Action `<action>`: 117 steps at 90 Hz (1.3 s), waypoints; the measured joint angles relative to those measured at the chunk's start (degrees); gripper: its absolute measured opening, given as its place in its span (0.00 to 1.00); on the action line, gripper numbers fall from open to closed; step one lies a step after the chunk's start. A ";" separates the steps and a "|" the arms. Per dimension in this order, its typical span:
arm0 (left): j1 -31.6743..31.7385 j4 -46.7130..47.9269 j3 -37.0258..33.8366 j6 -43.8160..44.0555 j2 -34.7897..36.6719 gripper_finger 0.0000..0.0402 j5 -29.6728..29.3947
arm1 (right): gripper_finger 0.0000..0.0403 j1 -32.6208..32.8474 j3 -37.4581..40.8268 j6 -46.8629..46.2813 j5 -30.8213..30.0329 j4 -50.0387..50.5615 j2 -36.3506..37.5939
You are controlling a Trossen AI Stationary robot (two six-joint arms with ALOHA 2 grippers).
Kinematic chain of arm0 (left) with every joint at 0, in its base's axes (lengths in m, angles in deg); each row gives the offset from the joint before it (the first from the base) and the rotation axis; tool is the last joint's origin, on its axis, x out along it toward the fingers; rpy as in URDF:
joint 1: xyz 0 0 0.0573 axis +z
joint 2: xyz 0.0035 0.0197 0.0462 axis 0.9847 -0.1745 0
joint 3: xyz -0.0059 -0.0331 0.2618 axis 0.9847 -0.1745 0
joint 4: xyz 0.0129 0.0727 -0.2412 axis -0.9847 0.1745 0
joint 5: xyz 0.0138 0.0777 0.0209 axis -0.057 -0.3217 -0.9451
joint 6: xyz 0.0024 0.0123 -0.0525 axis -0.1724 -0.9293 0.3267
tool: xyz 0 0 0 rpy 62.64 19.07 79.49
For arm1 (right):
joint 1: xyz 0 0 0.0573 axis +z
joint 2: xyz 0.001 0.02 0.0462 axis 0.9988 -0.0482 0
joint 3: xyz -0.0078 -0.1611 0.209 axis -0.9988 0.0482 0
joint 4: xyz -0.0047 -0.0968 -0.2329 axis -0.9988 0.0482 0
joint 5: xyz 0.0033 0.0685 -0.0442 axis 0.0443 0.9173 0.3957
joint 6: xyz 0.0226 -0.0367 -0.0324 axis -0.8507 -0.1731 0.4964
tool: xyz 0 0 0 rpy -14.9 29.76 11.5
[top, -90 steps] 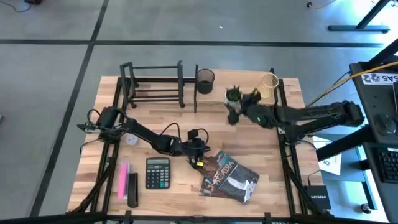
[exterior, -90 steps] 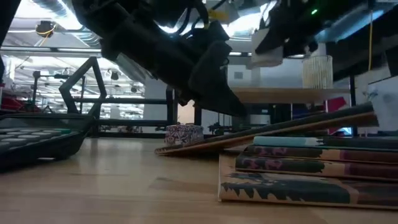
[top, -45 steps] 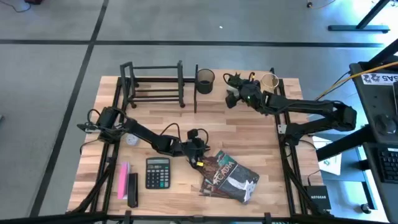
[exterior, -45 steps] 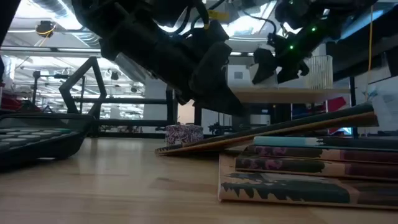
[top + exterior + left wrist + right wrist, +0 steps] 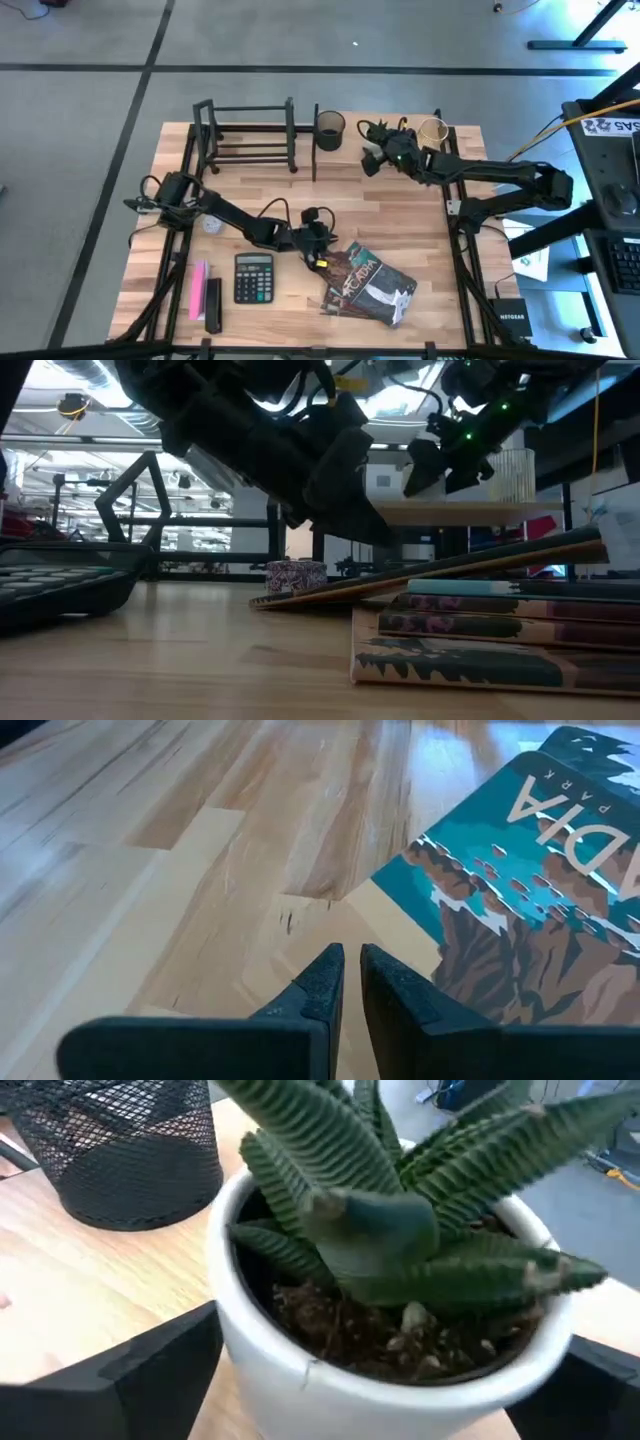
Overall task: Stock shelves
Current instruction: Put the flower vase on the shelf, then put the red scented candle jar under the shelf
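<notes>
My right end effector (image 5: 372,152), upper centre of the high view, grips the potted plant (image 5: 400,1280) over the light-wood shelf (image 5: 450,512). My left end effector (image 5: 350,982) sits slightly open beside the books (image 5: 368,282) on the desk (image 5: 260,200).

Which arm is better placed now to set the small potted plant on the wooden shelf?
Right. The right gripper grips the potted plant over the light-wood shelf; the left gripper is down by the books.

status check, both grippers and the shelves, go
Right gripper shut on potted succulent, over wood shelf beside mesh cup. Left gripper slightly open, empty, at book. Black rack empty.
</notes>
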 joint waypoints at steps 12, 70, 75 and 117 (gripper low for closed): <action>-0.02 0.02 0.00 0.06 0.00 0.05 0.02 | 0.98 0.00 0.00 0.90 -0.16 -0.74 1.71; -1.47 0.09 0.00 -3.89 5.97 0.05 -6.11 | 0.99 15.19 -6.04 18.24 -3.68 -2.63 16.84; -2.15 0.60 0.00 -5.30 8.12 0.05 -6.54 | 0.99 18.25 -7.93 19.80 -4.93 -1.53 16.84; -11.36 27.99 0.07 -15.57 20.63 0.24 -4.23 | 0.99 56.04 -3.85 13.49 -25.96 3.12 14.91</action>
